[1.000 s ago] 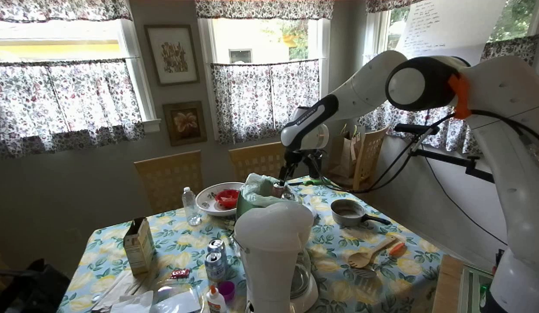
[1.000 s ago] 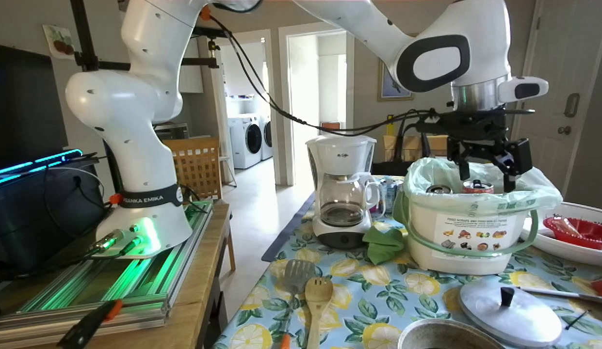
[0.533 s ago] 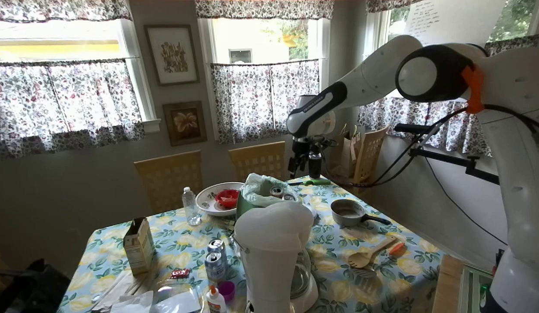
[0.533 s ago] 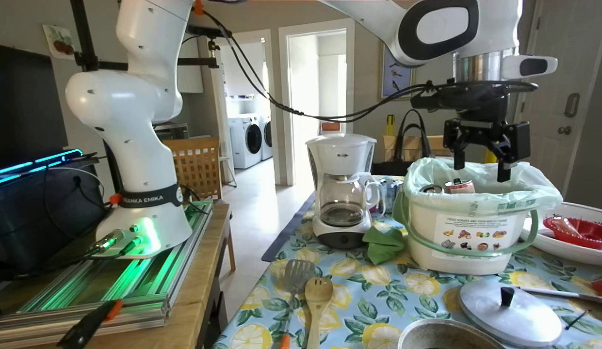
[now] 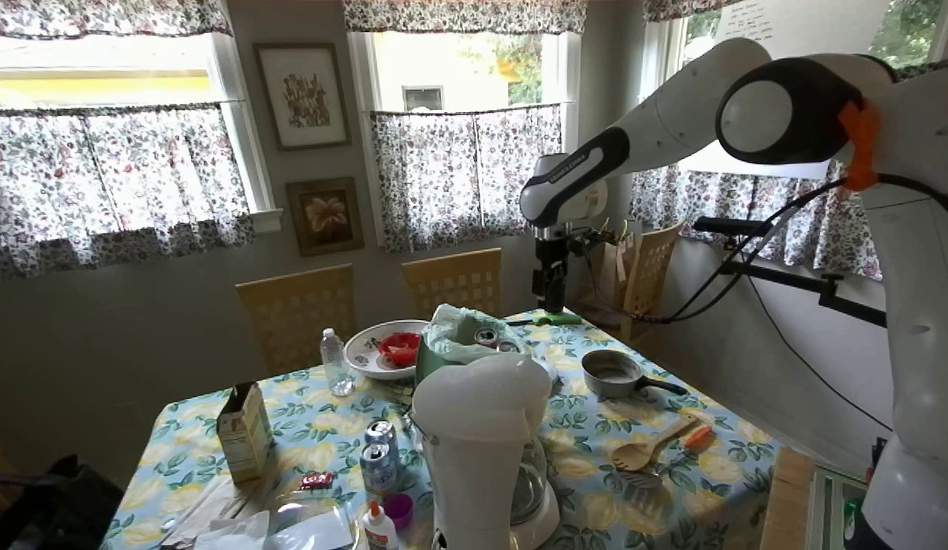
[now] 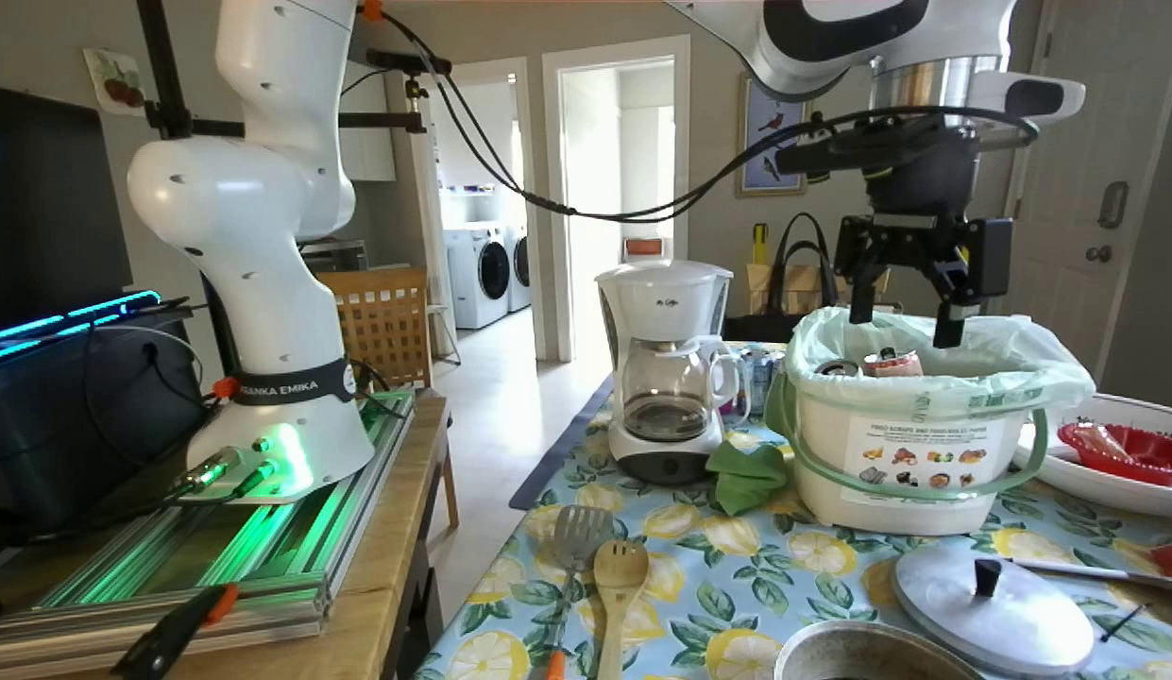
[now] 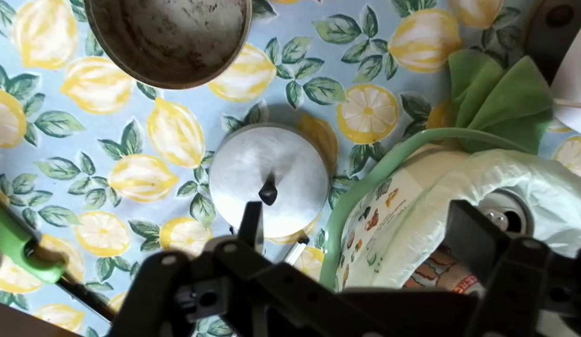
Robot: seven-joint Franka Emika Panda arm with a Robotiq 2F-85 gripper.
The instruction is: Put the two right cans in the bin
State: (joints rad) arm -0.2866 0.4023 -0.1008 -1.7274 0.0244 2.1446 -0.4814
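The white bin (image 6: 822, 482) has a pale green bag over its rim and also shows in the wrist view (image 7: 412, 229). Inside it, a pinkish-red can (image 6: 895, 365) lies tilted, and a can with a silver top (image 6: 837, 367) sits beside it. Both cans show in the wrist view, the pinkish one (image 7: 440, 270) partly behind a finger, the silver-topped one (image 7: 510, 210) farther up. Two silver-blue cans (image 5: 379, 467) stand on the table by the coffee maker. My gripper (image 6: 905, 325) is open and empty, above the bin's level, on its pot side; it also shows in the wrist view (image 7: 357, 206).
A white coffee maker (image 6: 666, 378) stands beside the bin. A pot (image 5: 611, 374), its lid (image 7: 271, 164), a spatula (image 6: 579, 538) and a wooden spoon (image 6: 619, 576) lie on the table. A white bowl with a red dish (image 5: 401, 349) and a bottle (image 5: 336, 363) stand behind.
My gripper has risen from the bin, leaving the pinkish can inside, and moved away to the side. The can has tipped from upright to tilted.
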